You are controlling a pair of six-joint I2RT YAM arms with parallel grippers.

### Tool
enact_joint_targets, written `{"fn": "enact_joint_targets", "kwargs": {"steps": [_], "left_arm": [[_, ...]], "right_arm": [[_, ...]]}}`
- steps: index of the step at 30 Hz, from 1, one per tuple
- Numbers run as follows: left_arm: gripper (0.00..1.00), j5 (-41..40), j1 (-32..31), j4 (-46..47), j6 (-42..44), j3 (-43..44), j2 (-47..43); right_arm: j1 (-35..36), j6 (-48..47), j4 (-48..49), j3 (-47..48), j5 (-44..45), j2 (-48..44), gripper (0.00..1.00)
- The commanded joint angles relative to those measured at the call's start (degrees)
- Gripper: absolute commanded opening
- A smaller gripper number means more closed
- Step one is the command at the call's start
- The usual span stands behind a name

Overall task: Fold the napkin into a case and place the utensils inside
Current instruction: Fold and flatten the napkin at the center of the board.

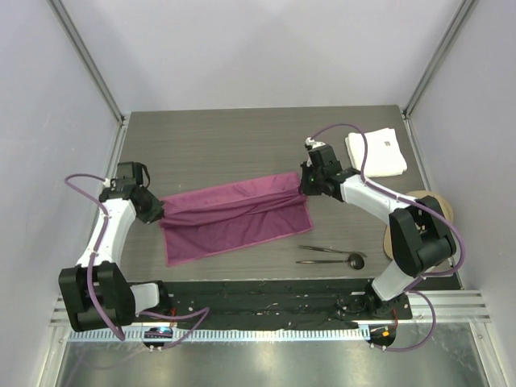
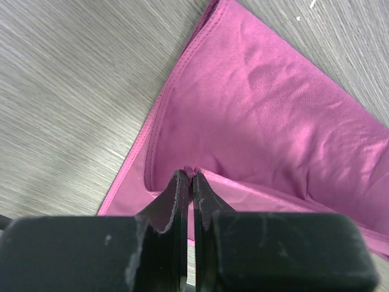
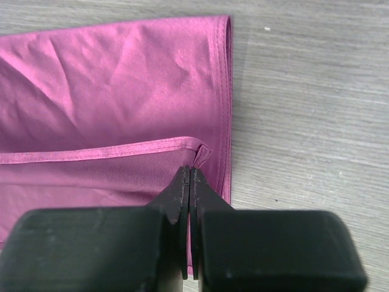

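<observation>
Between the pincers the napkin [image 1: 234, 219] is at its first fold only — left pincer [image 1: 155, 208] and right pincer [image 1: 305, 184] each clenched on a corner — with the utensils [image 1: 330, 255] lying near the right one, not yet inside.

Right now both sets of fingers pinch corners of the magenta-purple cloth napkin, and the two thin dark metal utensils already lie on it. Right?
Not quite. The two thin dark metal utensils lie on the bare grey wood-grain table, just off the near edge of the magenta-purple cloth napkin; the top external view shows it. The rest is right.
</observation>
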Motion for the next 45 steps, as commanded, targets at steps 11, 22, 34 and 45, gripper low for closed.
{"fn": "enact_joint_targets", "kwargs": {"steps": [11,22,34,45], "left_arm": [[0.0,-2.6,-0.15,-1.74,0.86,-2.29,-1.37],[0.0,-2.42,-0.23,-3.59,-0.72,-4.05,-4.01],[0.0,-2.16,-0.15,-7.1,-4.32,-5.1,-2.96],[0.0,-2.51,-0.06,-7.46,-5.56,-6.24,-1.02]], "right_arm": [[-0.01,0.75,2.0,-3.37,-1.0,-1.21,0.01],[-0.01,0.57,2.18,-3.72,-0.65,-0.95,0.01],[-0.01,0.66,2.36,-3.46,-0.82,0.28,0.01],[0.08,0.66,2.18,-3.72,-0.56,0.46,0.01]]}}
